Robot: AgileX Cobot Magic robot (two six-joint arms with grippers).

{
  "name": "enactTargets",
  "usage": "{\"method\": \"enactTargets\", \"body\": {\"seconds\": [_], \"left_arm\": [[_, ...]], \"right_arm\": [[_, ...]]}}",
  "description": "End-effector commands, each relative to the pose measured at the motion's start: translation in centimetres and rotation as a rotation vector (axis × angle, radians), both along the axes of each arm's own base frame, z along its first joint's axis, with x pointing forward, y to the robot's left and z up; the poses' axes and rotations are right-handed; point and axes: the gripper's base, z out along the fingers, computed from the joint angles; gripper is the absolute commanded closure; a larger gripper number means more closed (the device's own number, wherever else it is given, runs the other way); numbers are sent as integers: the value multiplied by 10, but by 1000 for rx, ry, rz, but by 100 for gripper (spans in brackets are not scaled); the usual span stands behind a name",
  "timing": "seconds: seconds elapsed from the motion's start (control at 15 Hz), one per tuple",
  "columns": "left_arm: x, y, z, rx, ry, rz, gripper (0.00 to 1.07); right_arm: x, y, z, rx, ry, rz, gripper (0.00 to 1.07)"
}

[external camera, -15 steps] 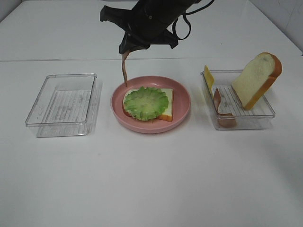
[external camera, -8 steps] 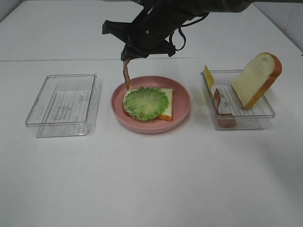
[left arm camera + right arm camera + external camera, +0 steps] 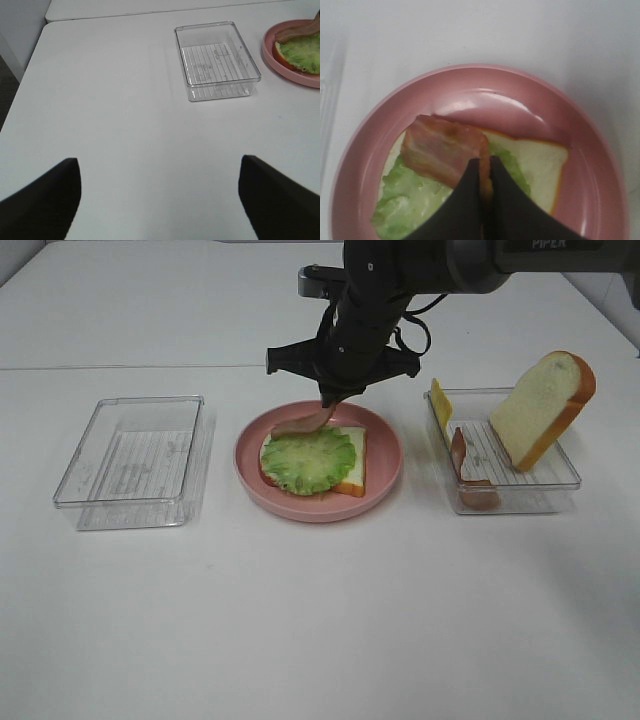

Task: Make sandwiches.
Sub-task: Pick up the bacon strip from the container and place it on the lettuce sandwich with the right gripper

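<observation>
The right gripper point(image 3: 335, 400) hangs over the far side of the pink plate point(image 3: 385, 455), its two dark fingers point(image 3: 470, 200) pressed together on one end of a bacon strip point(image 3: 303, 422). From the pinch the strip droops towards the left tray's side, and its free end lies on the far edge of the lettuce point(image 3: 308, 458), close to the plate's inner wall. The ruffled green lettuce rests on a bread slice point(image 3: 352, 468) lying flat in the plate. The slice's white corner and orange-brown crust stick out on the side nearer the right tray point(image 3: 520, 485). In that clear tray a second bread slice point(image 3: 540, 405) stands tilted on its edge. A yellow cheese slice point(image 3: 440, 403) stands on edge at the end nearest the plate, and a second bacon strip point(image 3: 461, 455) leans just beside it. The left tray point(image 3: 130, 462) sits apart on the plate's other side. The left gripper point(image 3: 157, 160) is held above the white table point(image 3: 125, 125), well short of the left tray, its fingers wide apart with only tabletop between them
</observation>
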Motion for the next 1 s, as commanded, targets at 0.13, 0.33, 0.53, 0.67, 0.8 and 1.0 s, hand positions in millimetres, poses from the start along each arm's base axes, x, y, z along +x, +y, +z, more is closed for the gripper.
{"method": "enactTargets", "body": {"seconds": [0.13, 0.33, 0.53, 0.67, 0.8, 1.0], "left_arm": [[-2, 0, 0, -5, -17, -1, 28], [-2, 0, 0, -5, -17, -1, 28], [-2, 0, 0, -5, -17, -1, 28], [-2, 0, 0, -5, -17, -1, 28], [-2, 0, 0, -5, -17, -1, 28], [-2, 0, 0, -5, -17, -1, 28]], "right_arm": [[0, -1, 1, -13, 8, -23, 107], [-1, -3, 0, -26, 16, -25, 107], [-2, -3, 0, -32, 26, -27, 88], [-2, -3, -1, -34, 28, -27, 50], [-2, -5, 2, -69, 18, 1, 8], [-9, -11, 25, -130, 30, 51, 9]]}}
